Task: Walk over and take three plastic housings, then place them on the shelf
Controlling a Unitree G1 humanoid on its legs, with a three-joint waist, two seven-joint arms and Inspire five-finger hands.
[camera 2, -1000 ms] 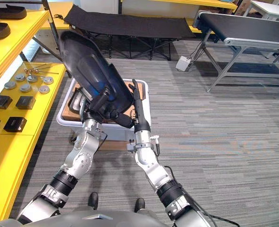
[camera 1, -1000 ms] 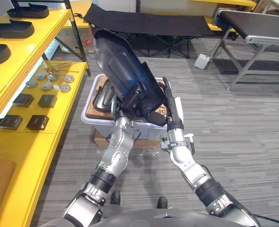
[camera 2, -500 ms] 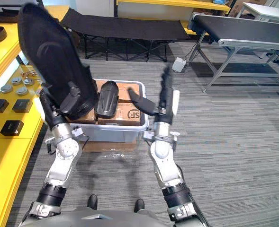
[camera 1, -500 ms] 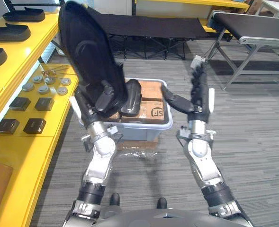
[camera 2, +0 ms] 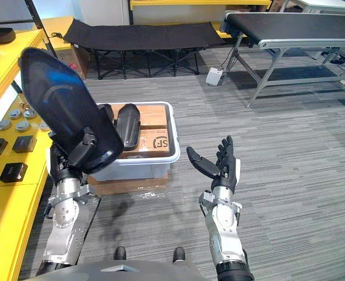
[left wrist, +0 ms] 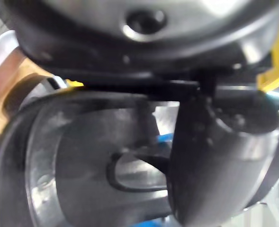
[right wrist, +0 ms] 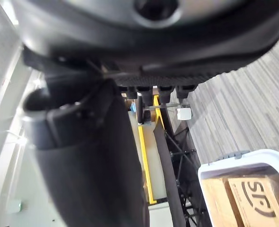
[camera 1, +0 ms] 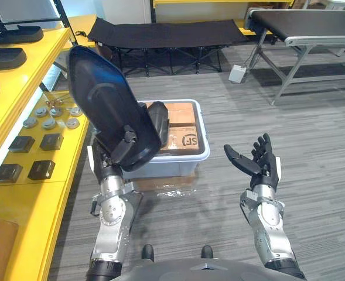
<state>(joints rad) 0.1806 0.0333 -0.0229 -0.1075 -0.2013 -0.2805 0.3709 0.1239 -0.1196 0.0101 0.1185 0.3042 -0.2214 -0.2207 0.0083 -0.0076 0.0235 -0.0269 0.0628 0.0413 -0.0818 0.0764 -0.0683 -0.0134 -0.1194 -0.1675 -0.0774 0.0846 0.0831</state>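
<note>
large black housing [camera 1: 105,108], glossy, rounded and tapering, raised on end and tilted, lower end clasped in left hand [camera 1: 109,159]. smaller black housing [camera 2: 127,125] leaning inside white bin [camera 2: 172,153]. more black housings [camera 1: 6,58] flat on yellow shelf [camera 1: 34,55].

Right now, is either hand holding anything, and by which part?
The left hand grips a large black plastic housing by its lower end and holds it up at a tilt. The right hand is open and empty.
</note>
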